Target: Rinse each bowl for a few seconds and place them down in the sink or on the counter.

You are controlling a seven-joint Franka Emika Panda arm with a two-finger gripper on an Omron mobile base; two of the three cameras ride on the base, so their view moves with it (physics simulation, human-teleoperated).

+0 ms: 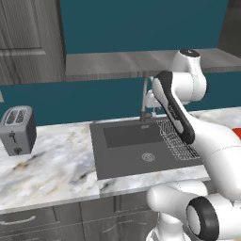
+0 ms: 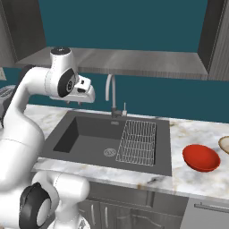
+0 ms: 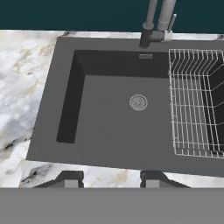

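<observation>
A glossy red bowl (image 2: 201, 157) rests on the marble counter (image 2: 179, 134) to the right of the sink (image 2: 85, 134). The pale tan bowl (image 2: 225, 144) lies just beyond it at the frame's right edge. A sliver of the red bowl (image 1: 237, 133) peeks past the arm in the left base view. My gripper (image 2: 78, 102) hovers high over the sink's left half, well left of both bowls. In the hand view the gripper (image 3: 111, 178) is open with nothing between its fingertips, looking down at the dark basin (image 3: 109, 127) and its drain (image 3: 138, 102).
A wire dish basket (image 2: 137, 142) fills the sink's right part. The arched faucet (image 2: 110, 91) stands behind the basin. A toaster (image 1: 18, 129) sits on the counter far left. A grey wood-grain shelf (image 1: 117, 63) runs above the faucet.
</observation>
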